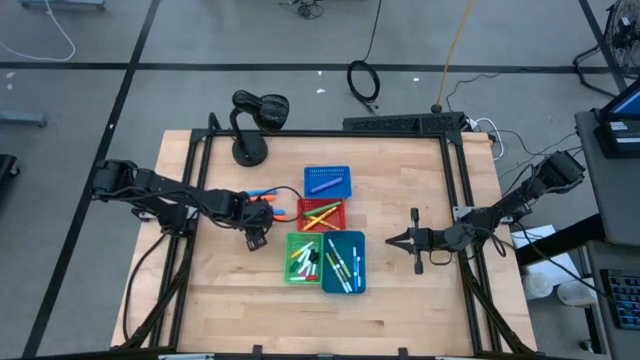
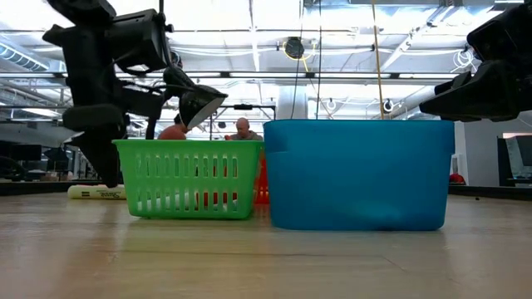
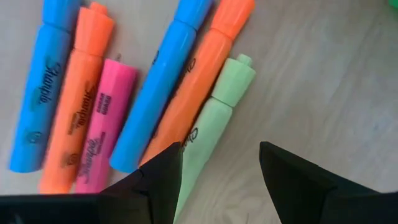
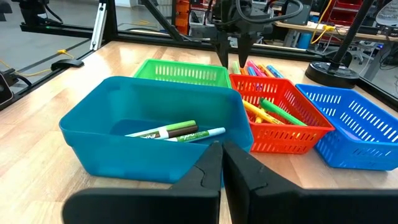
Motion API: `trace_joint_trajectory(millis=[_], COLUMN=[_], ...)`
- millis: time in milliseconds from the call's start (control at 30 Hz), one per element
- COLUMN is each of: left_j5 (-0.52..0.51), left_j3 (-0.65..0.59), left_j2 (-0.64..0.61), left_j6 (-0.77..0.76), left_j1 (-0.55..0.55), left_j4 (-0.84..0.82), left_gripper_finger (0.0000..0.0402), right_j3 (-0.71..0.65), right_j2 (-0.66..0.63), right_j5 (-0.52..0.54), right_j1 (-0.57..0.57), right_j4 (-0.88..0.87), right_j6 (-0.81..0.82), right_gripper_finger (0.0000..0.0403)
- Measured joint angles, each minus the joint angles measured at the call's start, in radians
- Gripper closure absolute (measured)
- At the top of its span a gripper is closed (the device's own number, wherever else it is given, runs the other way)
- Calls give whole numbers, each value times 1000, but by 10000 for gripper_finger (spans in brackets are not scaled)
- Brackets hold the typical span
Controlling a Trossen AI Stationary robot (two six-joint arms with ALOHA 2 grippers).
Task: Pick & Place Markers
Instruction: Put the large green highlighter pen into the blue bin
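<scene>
left jaws: apart | over green highlighter [image 3: 214,124] | beside orange highlighter [image 3: 199,81]

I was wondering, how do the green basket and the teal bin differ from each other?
The green basket has slotted lattice walls; the teal bin has solid walls. The green basket is lower, the teal bin taller, as the low view shows. The green basket sits toward the left arm, the teal bin toward the right. Both rest side by side on the table and hold markers.

Loose markers [image 3: 149,93] blue, orange, pink, pale green; bins teal [image 4: 155,130], green [image 4: 180,71], red [image 4: 292,134], blue [image 4: 360,134]; tabletop [image 1: 400,200] pale wood.
</scene>
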Motion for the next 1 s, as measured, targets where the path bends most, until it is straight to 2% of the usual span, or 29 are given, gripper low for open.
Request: trace_joint_trajectory(millis=[167, 333, 767, 867, 1000], left_j5=[11, 22, 43, 44, 60], left_j3=[-79, -146, -155, -155, -156], left_j2=[0, -6, -4, -3, -2], left_j6=[-69, -75, -112, -112, -116], left_j1=[22, 35, -2, -10, -18], left_j4=[85, 167, 167, 169, 177], left_gripper_finger=[183, 183, 185, 211, 289], right_j3=[0, 0, 0, 0, 0], right_j2=[0, 0, 0, 0, 0], right_j5=[0, 0, 0, 0, 0], right_j1=[0, 0, 0, 0, 0], right_j4=[0, 0, 0, 0, 0], right_j6=[0, 0, 0, 0, 0], right_gripper_finger=[403, 403, 403, 403, 403])
